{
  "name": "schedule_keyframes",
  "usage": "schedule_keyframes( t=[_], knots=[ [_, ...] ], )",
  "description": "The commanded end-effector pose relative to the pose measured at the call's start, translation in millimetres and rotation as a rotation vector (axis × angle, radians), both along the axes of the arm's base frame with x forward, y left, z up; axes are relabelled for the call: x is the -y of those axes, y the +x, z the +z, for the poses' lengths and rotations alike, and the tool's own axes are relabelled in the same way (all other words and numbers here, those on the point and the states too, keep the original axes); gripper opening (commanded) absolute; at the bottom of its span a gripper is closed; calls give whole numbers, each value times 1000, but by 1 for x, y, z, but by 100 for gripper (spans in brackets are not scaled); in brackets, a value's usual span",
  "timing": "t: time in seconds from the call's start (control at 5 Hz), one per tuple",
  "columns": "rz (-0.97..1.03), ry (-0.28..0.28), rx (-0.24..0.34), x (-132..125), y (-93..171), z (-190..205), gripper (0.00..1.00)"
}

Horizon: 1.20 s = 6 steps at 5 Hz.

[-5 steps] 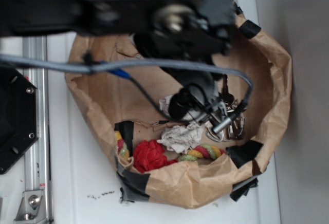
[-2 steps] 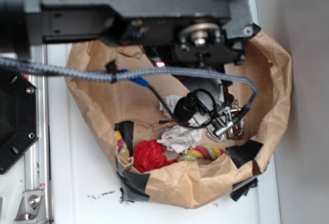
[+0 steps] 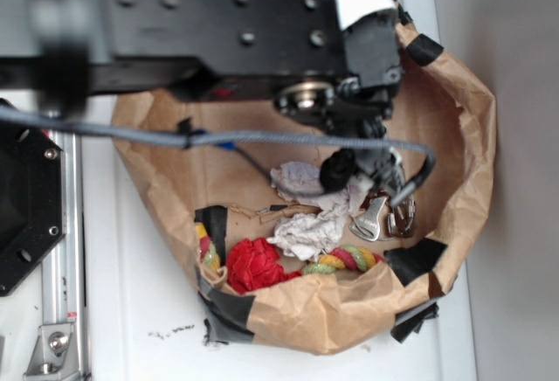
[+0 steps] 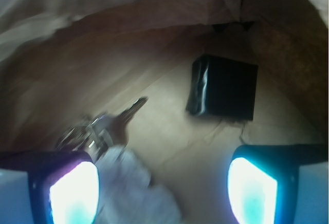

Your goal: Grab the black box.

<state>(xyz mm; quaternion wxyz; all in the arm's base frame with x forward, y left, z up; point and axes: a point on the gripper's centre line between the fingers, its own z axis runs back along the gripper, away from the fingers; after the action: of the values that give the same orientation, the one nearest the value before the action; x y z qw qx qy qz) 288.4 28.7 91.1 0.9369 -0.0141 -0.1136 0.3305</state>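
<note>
Claw (image 4: 162, 188) fingers are spread wide at the lower corners of the wrist view, and nothing is held. The black box (image 4: 223, 86) is seen upper right of centre, on the paper bag (image 3: 454, 128) floor. Alignment over the box is advised before descent; the keys (image 4: 100, 124) at left should be avoided.

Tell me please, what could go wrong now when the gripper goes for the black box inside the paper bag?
1. The black box sits off to the right, near the right finger of the open gripper, so closing may only nudge it.
2. The keys and white paper lie near the left finger; they could get caught instead.
3. The box stands near the brown paper bag wall, which could snag a finger.
</note>
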Motion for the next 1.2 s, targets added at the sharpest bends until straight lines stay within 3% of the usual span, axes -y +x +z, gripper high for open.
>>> schedule_keyframes(
  t=[0.0, 0.2, 1.0],
  knots=[
    [147, 66, -20, -43, -3, -20, 100],
    [151, 61, -61, -55, -1, -27, 100],
    [151, 61, -61, -55, -1, -27, 100]
  ],
)
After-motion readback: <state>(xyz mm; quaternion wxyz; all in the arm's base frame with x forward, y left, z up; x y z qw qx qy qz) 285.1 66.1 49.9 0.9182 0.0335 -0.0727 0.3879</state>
